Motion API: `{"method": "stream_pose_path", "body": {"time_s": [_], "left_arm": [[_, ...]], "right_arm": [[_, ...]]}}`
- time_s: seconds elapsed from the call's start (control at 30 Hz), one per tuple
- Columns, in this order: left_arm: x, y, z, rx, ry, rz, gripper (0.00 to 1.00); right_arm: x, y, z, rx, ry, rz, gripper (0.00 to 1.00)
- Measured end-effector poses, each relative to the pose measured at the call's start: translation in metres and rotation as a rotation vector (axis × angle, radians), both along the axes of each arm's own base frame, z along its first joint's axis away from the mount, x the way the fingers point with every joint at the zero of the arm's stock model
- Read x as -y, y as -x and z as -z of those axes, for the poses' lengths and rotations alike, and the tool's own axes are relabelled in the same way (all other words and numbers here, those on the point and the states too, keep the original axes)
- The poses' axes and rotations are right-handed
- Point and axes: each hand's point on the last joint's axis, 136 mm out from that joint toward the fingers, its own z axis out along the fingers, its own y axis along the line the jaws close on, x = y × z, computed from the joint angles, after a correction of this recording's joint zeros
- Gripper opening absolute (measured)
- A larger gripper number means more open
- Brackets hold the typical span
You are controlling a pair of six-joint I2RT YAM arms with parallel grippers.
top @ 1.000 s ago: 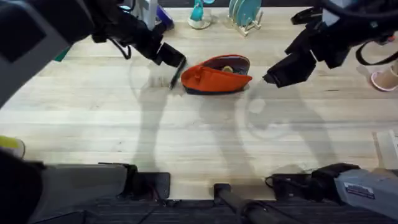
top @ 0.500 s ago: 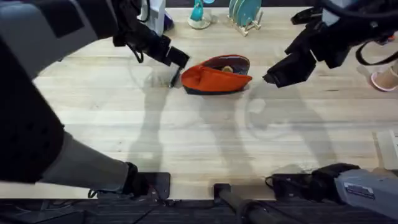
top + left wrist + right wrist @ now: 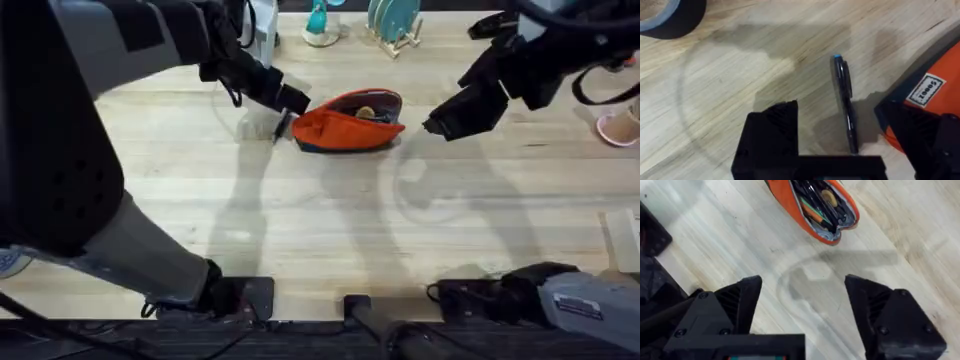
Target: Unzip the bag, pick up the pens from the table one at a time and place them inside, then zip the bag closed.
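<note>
My right gripper [image 3: 802, 312], fingers spread and holding nothing, hovers over the bare worktop [image 3: 330, 220] just right of the bag [image 3: 348, 122]. The orange bag lies unzipped, its mouth gaping over pens inside. Beyond it, my left gripper [image 3: 840, 145] straddles, unclenched, a dark pen [image 3: 845, 102] lying against the bag's left end.

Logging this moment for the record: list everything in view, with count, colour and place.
bag: one, orange with dark base, unzipped, table's far middle.
pen: one, black with blue tip, on the table beside the bag's left end.
pens and oddments: several, dark, inside the bag.
tape roll: one, black, on the table near the pen.
table: one, light wood.
left gripper: one, black, open, over the loose pen.
right gripper: one, black, open, right of the bag.
</note>
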Motion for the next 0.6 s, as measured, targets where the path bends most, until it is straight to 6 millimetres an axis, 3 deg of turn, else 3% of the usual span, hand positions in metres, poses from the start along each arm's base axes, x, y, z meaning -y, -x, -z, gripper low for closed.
{"method": "stream_pose_path", "body": {"time_s": [0.27, 0.43, 0.6], "left_arm": [[0.0, 0.002, 0.02, -0.055, 0.002, -0.017, 0.998], [0.0, 0.0, 0.02, -0.052, 0.001, -0.018, 0.972], [-0.001, 0.0, 0.021, -0.055, -0.001, -0.019, 0.824]], "right_arm": [[0.0, 0.0, 0.0, 0.0, 0.0, 0.0, 0.995], [0.0, 0.0, 0.0, 0.0, 0.0, 0.0, 0.995], [0.0, 0.0, 0.0, 0.0, 0.0, 0.0, 0.995]]}}
